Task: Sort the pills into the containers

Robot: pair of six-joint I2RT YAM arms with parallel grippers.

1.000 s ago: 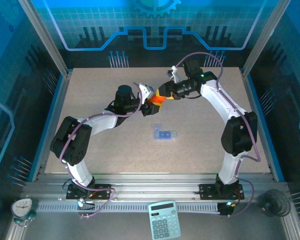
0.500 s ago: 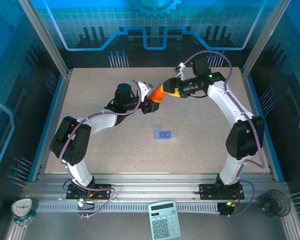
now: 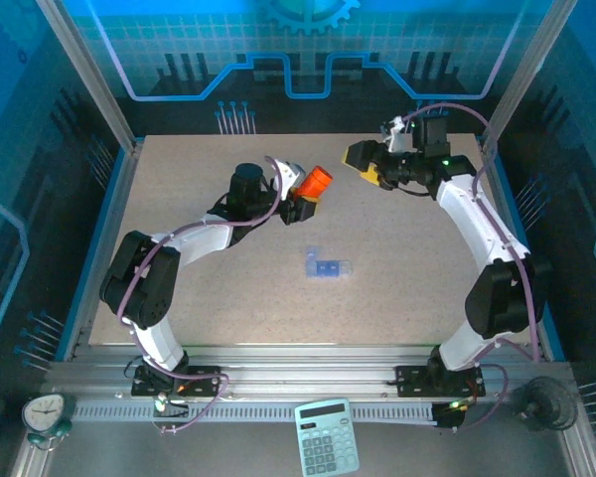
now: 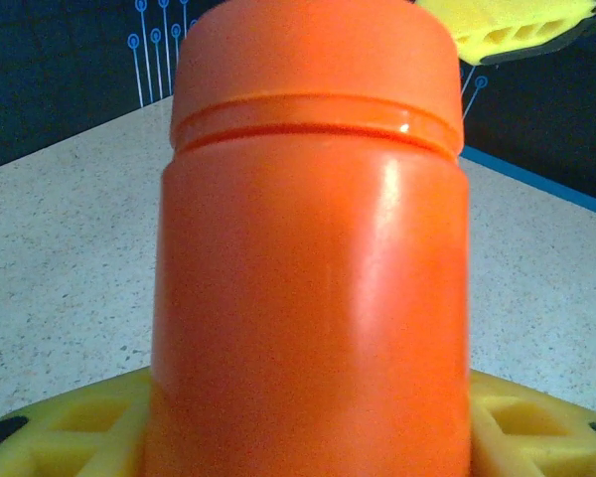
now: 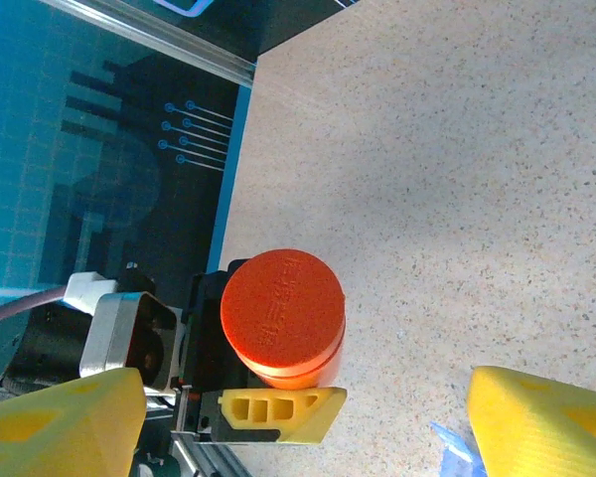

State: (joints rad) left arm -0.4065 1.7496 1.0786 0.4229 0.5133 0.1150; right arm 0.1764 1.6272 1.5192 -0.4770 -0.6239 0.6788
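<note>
Left end effector [image 3: 300, 202] clenched on capped orange bottle [image 3: 314, 185]. Right end effector [image 3: 363, 162] open, empty, apart beyond its cap. Pill box [image 3: 326, 265] on bench [image 3: 199, 288], well apart, base-side of left end effector.

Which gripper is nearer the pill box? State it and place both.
Left. The left gripper, holding the orange bottle, is just beyond the pill box. The right gripper, open, is farther back and to the right.

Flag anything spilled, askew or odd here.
Nothing stands out. The left gripper holds the bottle, cap on. The right gripper is open, apart from it. The pill box lies flat between the arms, with nothing spilled around it.
</note>
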